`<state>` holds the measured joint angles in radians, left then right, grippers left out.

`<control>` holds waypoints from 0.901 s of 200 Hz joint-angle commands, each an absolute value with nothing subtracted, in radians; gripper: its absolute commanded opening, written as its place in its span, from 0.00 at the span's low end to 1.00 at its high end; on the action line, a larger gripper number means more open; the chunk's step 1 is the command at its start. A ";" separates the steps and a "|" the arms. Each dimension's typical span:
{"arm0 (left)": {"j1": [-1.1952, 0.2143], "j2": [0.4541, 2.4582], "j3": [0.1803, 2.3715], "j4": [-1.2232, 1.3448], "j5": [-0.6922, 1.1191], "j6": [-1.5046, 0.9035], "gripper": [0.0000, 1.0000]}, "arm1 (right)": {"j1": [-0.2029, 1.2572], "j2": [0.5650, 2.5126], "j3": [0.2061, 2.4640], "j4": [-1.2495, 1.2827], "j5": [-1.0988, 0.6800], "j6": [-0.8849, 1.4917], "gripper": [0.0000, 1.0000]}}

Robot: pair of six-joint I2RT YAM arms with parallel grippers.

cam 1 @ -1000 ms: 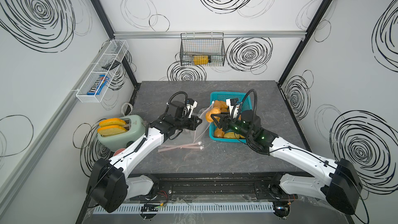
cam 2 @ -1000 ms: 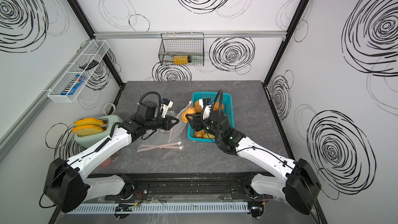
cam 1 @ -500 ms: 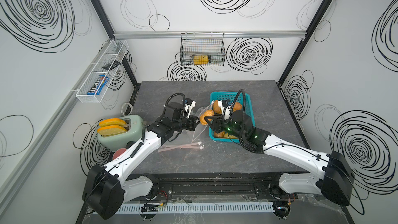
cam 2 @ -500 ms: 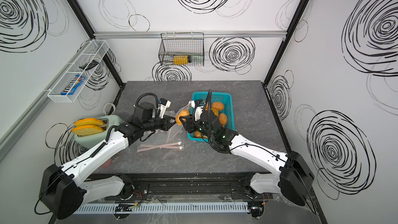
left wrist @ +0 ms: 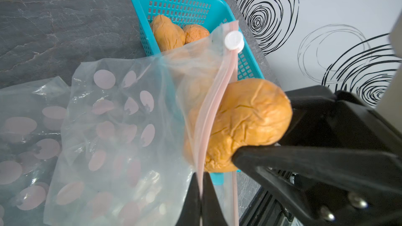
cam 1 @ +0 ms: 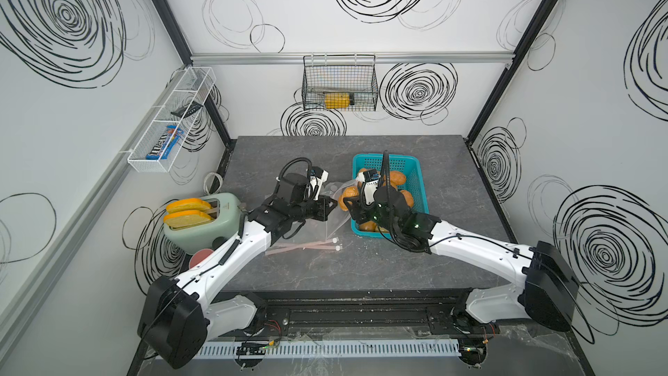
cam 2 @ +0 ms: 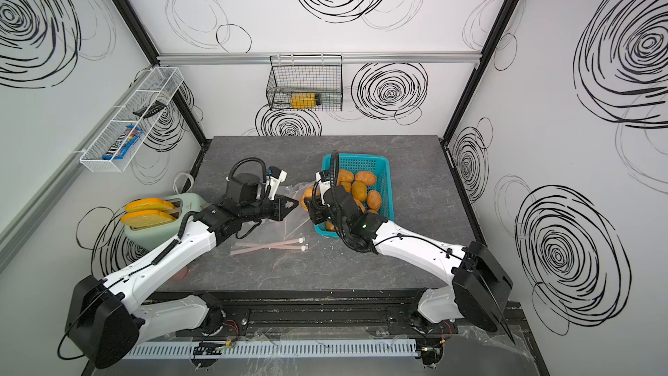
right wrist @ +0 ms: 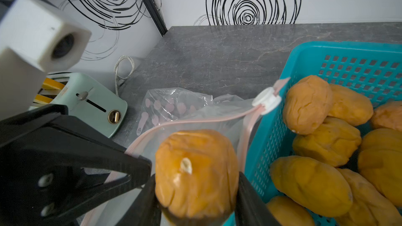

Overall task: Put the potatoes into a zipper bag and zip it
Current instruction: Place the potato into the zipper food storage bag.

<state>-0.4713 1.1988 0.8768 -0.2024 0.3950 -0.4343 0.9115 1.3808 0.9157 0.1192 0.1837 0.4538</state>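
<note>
Left tool [left wrist: 201, 194] pinched shut on zipper rim of bag [left wrist: 113, 127], holding mouth open just beside basket [right wrist: 272, 140]. Right tool [right wrist: 195, 194] grips potato [right wrist: 195, 161] across middle, at bag mouth. Potato looks firm, wrinkled, fairly heavy; bag film thin, slippery, likely to sag. Other potatoes [right wrist: 326, 140] in basket. Bag bottom hidden, contents unclear.

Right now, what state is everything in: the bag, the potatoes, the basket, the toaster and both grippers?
Bag: open, rim held up.
Basket: upright, partly full.
Slider: at the bag's end nearest the basket.
Held potato: gripped, at the bag's mouth.
Other potatoes: loose in the basket.
Toaster: two toast slices sticking up.
Left gripper: shut on the bag rim.
Right gripper: shut on the potato.
</note>
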 commanded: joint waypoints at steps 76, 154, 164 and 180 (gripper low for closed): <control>-0.472 1.166 0.877 -0.179 0.376 -0.431 0.00 | 0.915 1.434 0.975 0.127 0.114 0.415 0.52; -0.471 1.167 0.882 -0.196 0.350 -0.407 0.00 | 0.907 1.375 0.973 0.089 0.121 0.389 0.72; -0.472 1.167 0.883 -0.196 0.347 -0.405 0.00 | 0.905 1.358 0.966 0.092 0.120 0.384 0.72; -0.471 1.163 0.885 -0.200 0.343 -0.403 0.00 | 0.902 1.329 0.964 0.083 0.117 0.377 0.72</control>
